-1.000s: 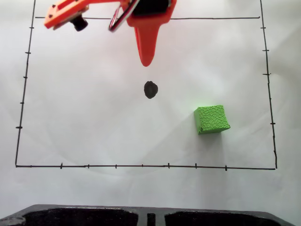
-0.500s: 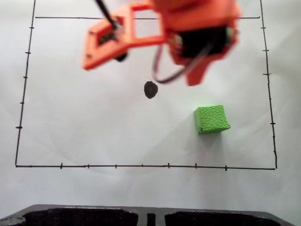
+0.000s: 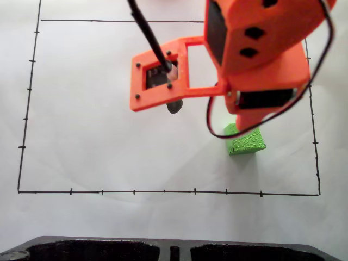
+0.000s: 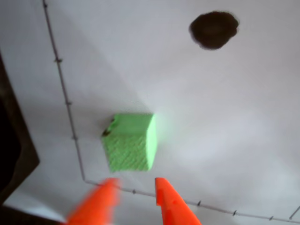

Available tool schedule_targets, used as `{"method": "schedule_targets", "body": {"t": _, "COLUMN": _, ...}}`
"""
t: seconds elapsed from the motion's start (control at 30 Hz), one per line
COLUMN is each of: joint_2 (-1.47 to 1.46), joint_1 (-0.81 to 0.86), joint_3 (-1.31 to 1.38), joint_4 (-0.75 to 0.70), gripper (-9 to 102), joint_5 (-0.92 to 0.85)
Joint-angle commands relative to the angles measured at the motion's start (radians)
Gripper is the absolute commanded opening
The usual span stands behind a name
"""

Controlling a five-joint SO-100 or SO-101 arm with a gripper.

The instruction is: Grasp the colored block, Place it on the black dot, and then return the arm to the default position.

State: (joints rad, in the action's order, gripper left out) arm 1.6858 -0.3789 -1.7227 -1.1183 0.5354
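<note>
Jaws parted near the colored block [image 4: 130, 142] — one fingertip [image 4: 96, 204] blurred.

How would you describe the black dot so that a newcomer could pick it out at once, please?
Start from the white paper with the hand-drawn black border. Inside that frame, away from the green block, lies the black dot. It is a flat, solid, roughly round blot, unlike the thin border ticks and the raised cube.
</note>
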Motion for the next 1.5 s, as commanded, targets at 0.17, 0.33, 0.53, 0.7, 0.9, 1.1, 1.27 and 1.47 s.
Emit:
{"method": "schedule_targets", "body": {"t": 0.17, "joint_2": -0.064, "joint_1": -0.002, "joint_3": 0.103, "joint_4": -0.057, "gripper": 33, "joint_5": -0.012}}
{"method": "schedule_targets", "body": {"t": 0.33, "joint_2": -0.103, "joint_1": -0.006, "joint_3": 0.132, "joint_4": -0.064, "gripper": 36, "joint_5": -0.011}}
{"method": "schedule_targets", "body": {"t": 0.53, "joint_2": -0.189, "joint_1": -0.012, "joint_3": 0.19, "joint_4": -0.078, "gripper": 37, "joint_5": -0.014}}
{"method": "schedule_targets", "body": {"t": 0.7, "joint_2": -0.267, "joint_1": -0.023, "joint_3": 0.25, "joint_4": -0.095, "gripper": 37, "joint_5": -0.014}}
{"method": "schedule_targets", "body": {"t": 0.9, "joint_2": -0.36, "joint_1": -0.032, "joint_3": 0.319, "joint_4": -0.11, "gripper": 37, "joint_5": -0.026}}
{"method": "schedule_targets", "body": {"t": 1.1, "joint_2": -0.41, "joint_1": -0.035, "joint_3": 0.33, "joint_4": -0.103, "gripper": 37, "joint_5": -0.037}}
{"method": "schedule_targets", "body": {"t": 1.27, "joint_2": -0.449, "joint_1": -0.038, "joint_3": 0.348, "joint_4": -0.098, "gripper": 36, "joint_5": -0.043}}
{"method": "schedule_targets", "body": {"t": 1.47, "joint_2": -0.472, "joint_1": -0.032, "joint_3": 0.36, "joint_4": -0.084, "gripper": 36, "joint_5": -0.052}}
